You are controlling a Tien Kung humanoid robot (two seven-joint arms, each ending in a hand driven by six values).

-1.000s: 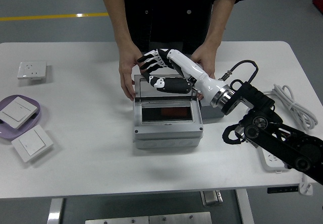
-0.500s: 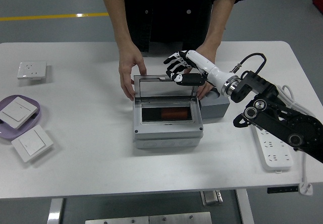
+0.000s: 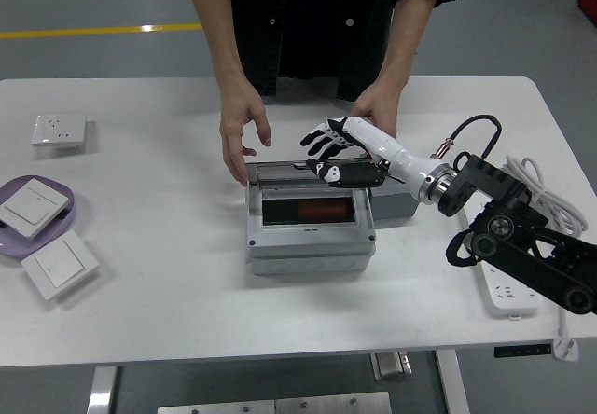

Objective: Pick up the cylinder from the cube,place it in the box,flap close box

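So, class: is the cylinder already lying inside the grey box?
Yes: the reddish cylinder lies in the dark opening of the grey box, while the robot's right hand hovers at the raised flap behind it.

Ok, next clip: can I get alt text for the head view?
The robot's right hand, fingers spread, rests on the lid at the back of a grey box with a red cylinder inside. A person's hand hovers beside the box on the white table.
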